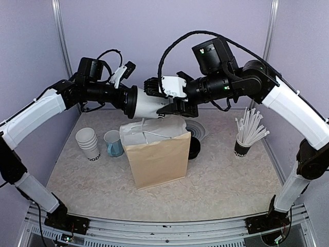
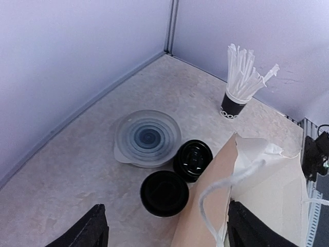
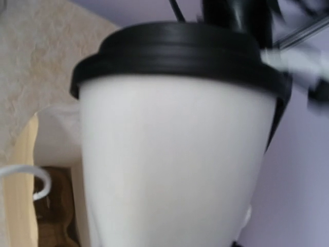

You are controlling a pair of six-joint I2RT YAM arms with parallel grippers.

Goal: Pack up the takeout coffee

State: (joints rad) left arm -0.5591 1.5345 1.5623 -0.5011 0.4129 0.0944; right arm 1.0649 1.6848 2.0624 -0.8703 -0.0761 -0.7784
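Right jaws gripping cup point(image 1: 149, 106), beige tabletop point(image 1: 231, 182), lilac walls point(image 1: 154, 31)

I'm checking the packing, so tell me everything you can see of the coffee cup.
The cup is white tapered paper, closed by a ridged black plastic lid. It lies on its side in the air above the open brown bag, lid toward the left arm. The right gripper clamps its narrow base end, where small dark lettering shows. The left gripper, open, holds nothing; whether it touches the lid cannot be told.
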